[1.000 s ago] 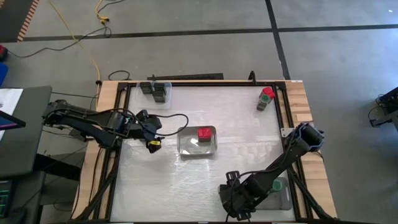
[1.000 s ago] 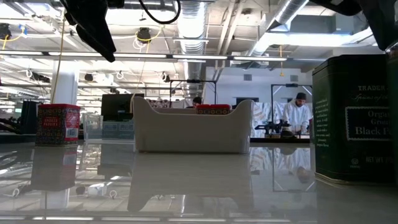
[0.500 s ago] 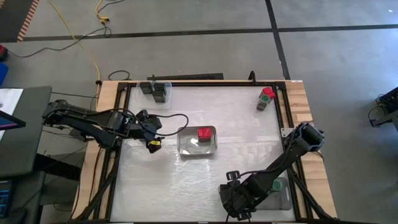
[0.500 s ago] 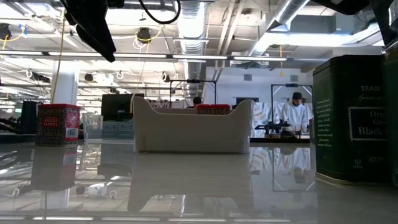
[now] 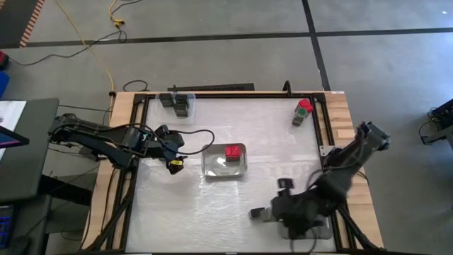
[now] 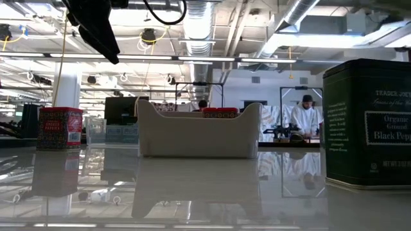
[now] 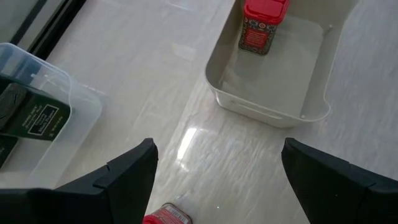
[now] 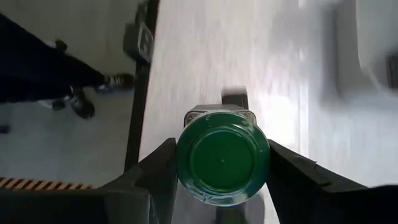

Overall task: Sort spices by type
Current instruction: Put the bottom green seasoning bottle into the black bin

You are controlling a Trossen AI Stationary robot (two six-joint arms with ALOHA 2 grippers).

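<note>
Landmark: grey tray (image 5: 225,161), mid-table, open top.

- Red-capped spice (image 5: 231,151): standing upright inside the grey tray, against one long wall; also seen from the left wrist (image 7: 262,23).
- Left gripper (image 5: 175,150): hovering just beside the grey tray, on the side toward the left arm. Fingers (image 7: 127,172) spread wide, nothing between them.
- Second red spice (image 7: 163,216): on the table beneath the left gripper, near the grey tray; it stands upright.
- Clear tray (image 5: 178,103): at the far table edge, well apart from the grey tray; black boxy spices (image 7: 32,116) lie in it.
- Red- and green-capped pair (image 5: 302,110): at the far corner on the right arm's side, well apart from the grey tray, touching each other.
- Right gripper (image 5: 263,212): near table edge, well apart from the grey tray. Fingers (image 8: 160,175) closed against both sides of a green-capped spice (image 8: 222,157), which fills the gap between them.
- Black pepper tin (image 6: 367,122): upright on the table, nearest the low camera.
</note>
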